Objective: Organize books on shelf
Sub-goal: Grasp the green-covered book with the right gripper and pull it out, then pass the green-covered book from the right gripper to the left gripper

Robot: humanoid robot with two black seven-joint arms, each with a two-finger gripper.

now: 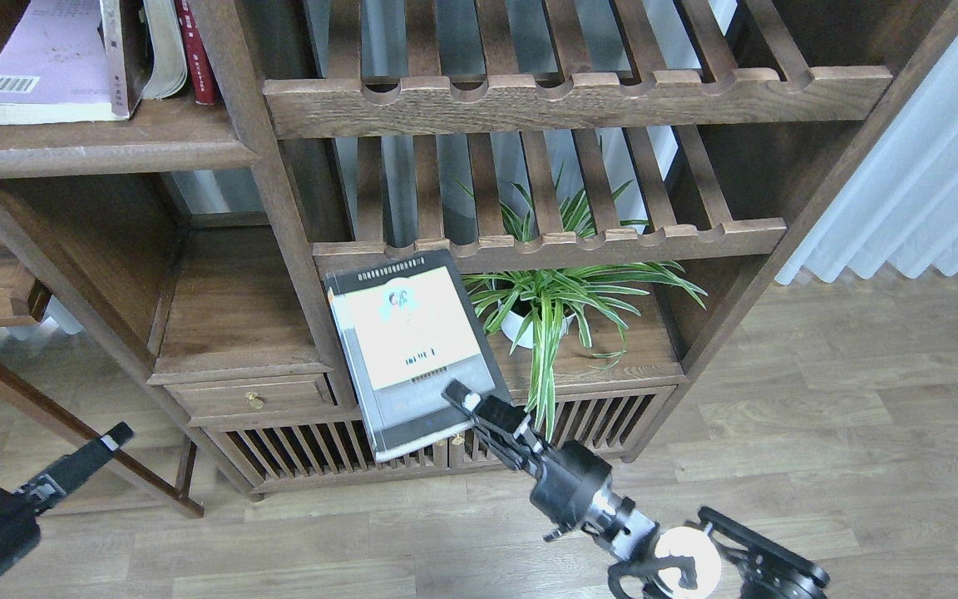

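Note:
My right gripper is shut on the lower right corner of the black-grey book with the yellow-green panel and holds it in the air, cover up, in front of the cabinet. The pale lavender book lies on the dark solid shelf at the top left. The maroon book stands upright beside it, with another pale-paged book leaning between them. My left gripper is low at the left over the floor, far from the books; I cannot tell its fingers apart.
Two slatted racks with scalloped rails fill the middle of the bookcase. A potted spider plant stands under the lower rack. A drawer and slatted doors are below. White curtain at the right.

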